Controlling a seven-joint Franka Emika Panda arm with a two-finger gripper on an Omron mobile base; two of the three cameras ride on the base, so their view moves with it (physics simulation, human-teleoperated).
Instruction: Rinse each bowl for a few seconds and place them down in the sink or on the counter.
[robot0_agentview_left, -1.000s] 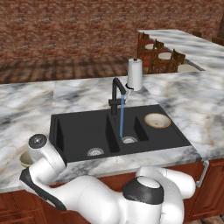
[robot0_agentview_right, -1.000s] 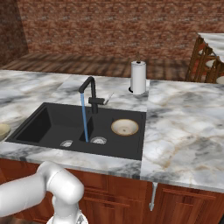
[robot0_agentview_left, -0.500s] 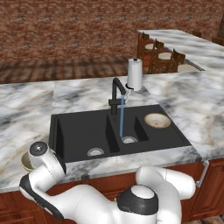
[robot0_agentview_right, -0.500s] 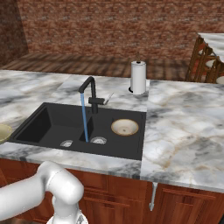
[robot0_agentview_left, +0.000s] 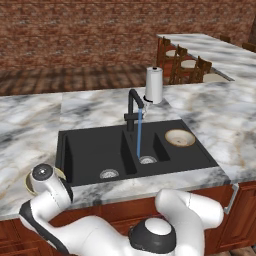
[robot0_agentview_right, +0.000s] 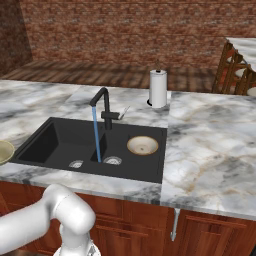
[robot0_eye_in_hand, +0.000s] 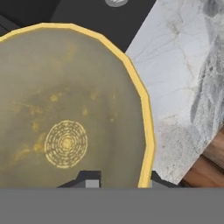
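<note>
Since a second ago the arm's wrist has dropped lower over the olive bowl (robot0_agentview_left: 31, 184) at the counter's (robot0_agentview_left: 30, 135) front left edge.

From the right, the cream bowl (robot0_agentview_right: 142, 145) lies in the sink's (robot0_agentview_right: 55, 131) right basin, beside the running faucet (robot0_agentview_right: 103, 106).

Looking down the hand, the gripper (robot0_eye_in_hand: 120, 180) straddles the olive bowl's rim, jaws narrow; whether they pinch it I cannot tell.

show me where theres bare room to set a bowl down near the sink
Free: the wide marble counter right of the sink, in front of the paper-towel roll; the sink's left basin floor. Crowded: the right basin, under the faucet stream, with the cream-rimmed bowl on its ledge; the counter's left front, where the olive bowl sits.
</note>
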